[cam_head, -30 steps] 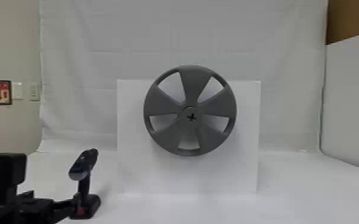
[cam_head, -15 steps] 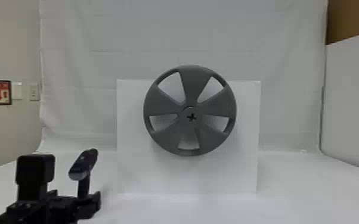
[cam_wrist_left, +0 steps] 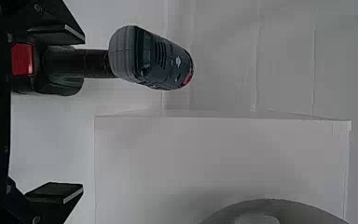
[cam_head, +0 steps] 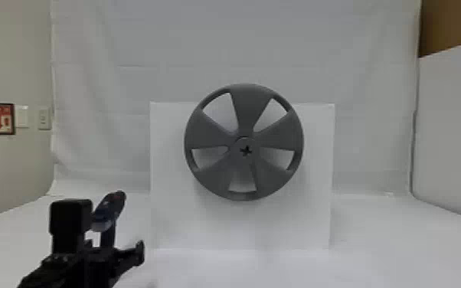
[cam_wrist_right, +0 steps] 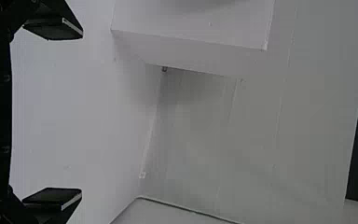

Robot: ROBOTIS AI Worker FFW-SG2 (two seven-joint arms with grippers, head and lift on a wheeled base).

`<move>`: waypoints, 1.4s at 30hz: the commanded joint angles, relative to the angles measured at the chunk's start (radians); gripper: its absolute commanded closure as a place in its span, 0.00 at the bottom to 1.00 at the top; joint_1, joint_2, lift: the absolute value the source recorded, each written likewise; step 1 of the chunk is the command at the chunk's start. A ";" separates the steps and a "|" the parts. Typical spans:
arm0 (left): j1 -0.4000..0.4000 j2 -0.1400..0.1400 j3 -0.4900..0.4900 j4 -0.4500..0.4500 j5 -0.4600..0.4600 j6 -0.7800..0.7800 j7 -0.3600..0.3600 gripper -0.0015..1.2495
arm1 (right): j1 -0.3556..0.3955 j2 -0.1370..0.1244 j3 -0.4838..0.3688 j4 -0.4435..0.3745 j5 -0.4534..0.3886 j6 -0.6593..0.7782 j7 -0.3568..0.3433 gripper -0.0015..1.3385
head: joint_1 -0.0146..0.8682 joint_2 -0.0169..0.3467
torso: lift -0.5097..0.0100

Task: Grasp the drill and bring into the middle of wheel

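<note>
The left gripper (cam_head: 115, 249) stands in front of the lower part of the dark drill (cam_head: 109, 210) at the lower left of the head view. In the left wrist view, the left gripper (cam_wrist_left: 72, 114) is open, and the drill (cam_wrist_left: 161, 60) lines up with one finger; the battery base is partly hidden behind that finger. Whether they touch, I cannot tell. The grey wheel (cam_head: 246, 109), with a cross-shaped hole at its hub, is upright on a white panel; part of the wheel (cam_wrist_left: 303, 211) also enters the left wrist view. My right gripper (cam_wrist_right: 72, 114) is open and holds nothing.
The white panel (cam_head: 176, 214) stands upright on the white table (cam_head: 379, 245), to the right of the drill. White cloth (cam_head: 241, 46) hangs behind. A white partition (cam_head: 452, 126) borders the right side.
In the head view my left gripper has moved rightward across the front of the drill, covering its base. The drill and the wheel have kept their places.
</note>
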 commanded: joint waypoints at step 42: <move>-0.145 -0.012 -0.004 0.369 -0.068 -0.248 0.042 0.15 | 0.000 0.006 0.027 0.008 0.013 0.000 0.003 0.08 | 0.08 0.13 | 0.21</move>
